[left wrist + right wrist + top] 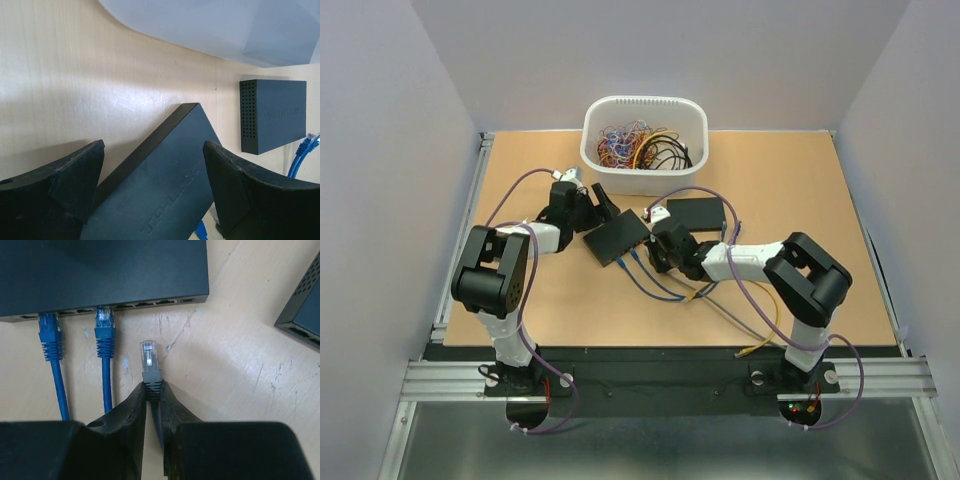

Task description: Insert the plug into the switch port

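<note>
The right gripper (153, 390) clenched a grey-booted clear plug (149, 354) just short of the matte black switch (100, 270) – its ports (145, 303) apart. The left gripper (152, 172) stood released, astride the slab on scuffed pale wood (225, 365).

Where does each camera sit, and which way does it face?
Top external: above and behind, looking down at the wooden table; left arm and right arm show.
Left wrist: over the flat black switch box; open left gripper frames it.
Right wrist: low, facing its port edge; right gripper pinches a grey-booted clear connector.
Shared: that box.
</note>
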Robot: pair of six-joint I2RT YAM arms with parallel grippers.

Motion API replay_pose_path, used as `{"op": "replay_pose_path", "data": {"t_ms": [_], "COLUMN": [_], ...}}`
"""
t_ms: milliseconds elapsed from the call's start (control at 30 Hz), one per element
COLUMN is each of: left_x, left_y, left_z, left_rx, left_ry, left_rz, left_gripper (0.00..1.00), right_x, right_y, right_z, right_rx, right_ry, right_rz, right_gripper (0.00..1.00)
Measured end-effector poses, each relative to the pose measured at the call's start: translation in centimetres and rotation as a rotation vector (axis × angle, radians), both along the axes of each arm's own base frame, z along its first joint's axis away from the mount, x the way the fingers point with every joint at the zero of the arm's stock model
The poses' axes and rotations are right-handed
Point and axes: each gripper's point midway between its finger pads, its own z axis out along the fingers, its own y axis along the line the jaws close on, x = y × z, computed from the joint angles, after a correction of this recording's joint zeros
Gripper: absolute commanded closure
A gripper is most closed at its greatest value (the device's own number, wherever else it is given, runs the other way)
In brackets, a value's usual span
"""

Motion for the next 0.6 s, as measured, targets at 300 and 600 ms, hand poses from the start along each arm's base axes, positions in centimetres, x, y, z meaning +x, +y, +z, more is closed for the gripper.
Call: {"op": "replay_pose_path", "data": {"t_ms": [300, 600], "left_x": [-0.6, -0.7], "left_y": [-1.3, -1.9], "left_z": [-0.5, -0.7], "left_rx": [-0.019, -0.022], "left_ry": [-0.006, -0.024], "left_rz": [-0.05, -0.062], "left_gripper": [0.09, 0.1], "right_x": [1.7, 2.4], "right_y": [1.5, 1.6], "right_z": [0.1, 0.1], "right_rx": [0.004, -0.008], "right_ry": [-0.019, -0.03], "right_rz": [-0.005, -0.025], "right_gripper": [1.0, 1.0]}}
